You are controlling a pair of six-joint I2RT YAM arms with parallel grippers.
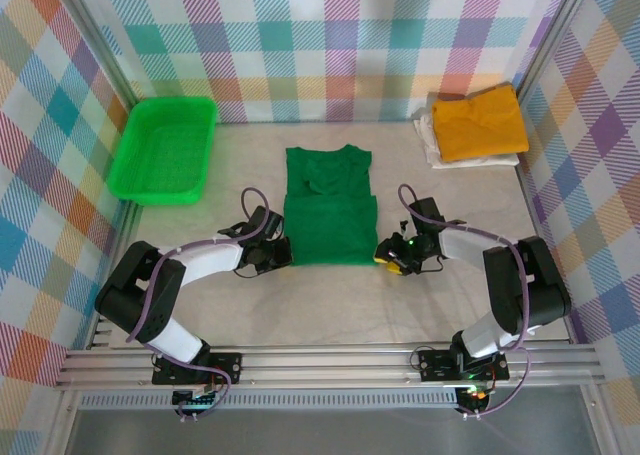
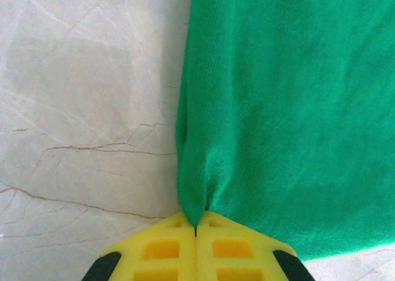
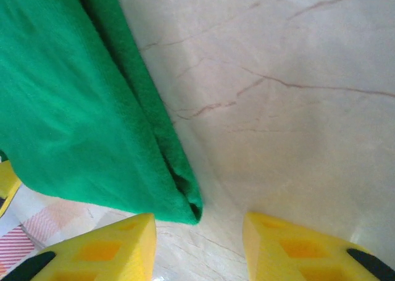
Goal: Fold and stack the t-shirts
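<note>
left gripper (image 2: 196, 229) clamps a corner of the limp dark green cloth t-shirt (image 2: 290, 108); right gripper (image 3: 199, 231) gapes: pinch your corner.

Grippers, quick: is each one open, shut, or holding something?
Left gripper: shut on the green shirt's edge.
Right gripper: open, holding nothing, by the shirt's corner.

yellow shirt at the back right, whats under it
A folded white shirt lies under the yellow shirt; just its left and front edges show. The rest is covered.
</note>
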